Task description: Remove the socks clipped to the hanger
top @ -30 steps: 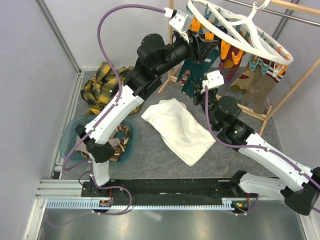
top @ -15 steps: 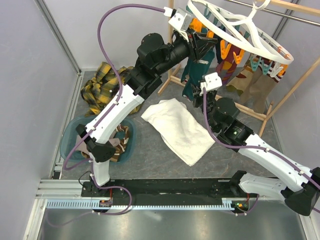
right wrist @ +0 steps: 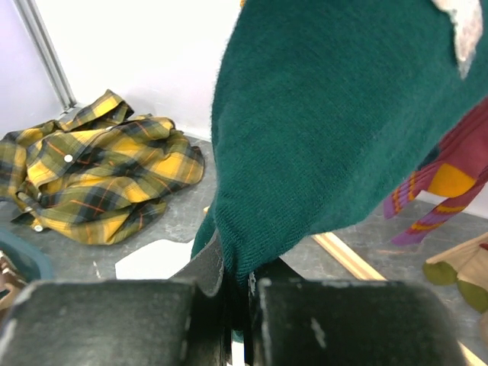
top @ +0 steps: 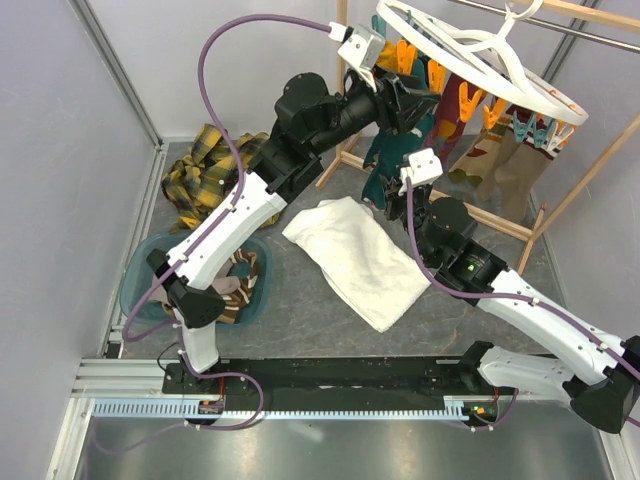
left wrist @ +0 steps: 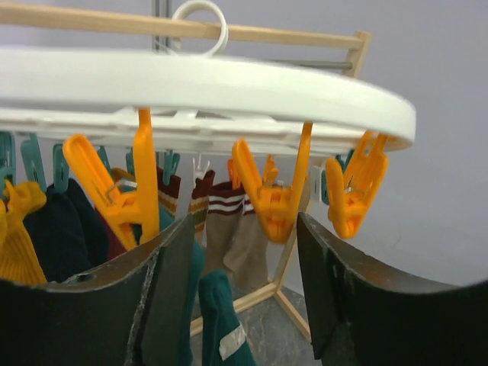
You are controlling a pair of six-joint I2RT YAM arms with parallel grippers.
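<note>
Top external, against a second ago: barely moved on the left, still under the hanger, slightly tipped since. Suggests backing off a clip, just released. Left wrist: spread and empty at the left jaws, just below an orange clip, not touching. Right wrist: clenched at the right jaws on the teal sock, hanging upper centre of frame, its clip hidden.

Smooth, glossy white plastic hanger with shiny orange plastic clips; soft, finely knitted teal cloth sock; matt bare wooden rack.
</note>
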